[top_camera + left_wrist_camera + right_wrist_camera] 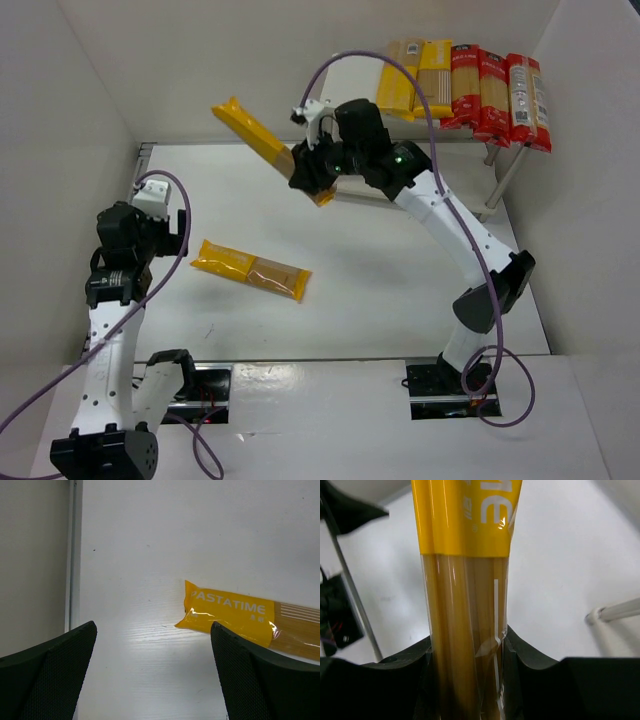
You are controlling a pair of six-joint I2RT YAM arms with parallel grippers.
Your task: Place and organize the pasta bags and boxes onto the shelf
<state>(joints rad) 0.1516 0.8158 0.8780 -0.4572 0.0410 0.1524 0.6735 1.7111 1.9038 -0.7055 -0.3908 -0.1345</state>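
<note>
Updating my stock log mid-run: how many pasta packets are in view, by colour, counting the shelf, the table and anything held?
Yellow packets: 4 (2 on the shelf, 1 held packet in the right gripper, 1 loose packet on the table)
Red packets: 3 (all on the shelf)
Total: 7

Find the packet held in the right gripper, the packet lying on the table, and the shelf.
Held packet (245, 122): top external view, on its yellow upper end.
Lying packet (225, 261): top external view, on its yellow left end.
Shelf (507, 180): top external view, on a silver leg.
</note>
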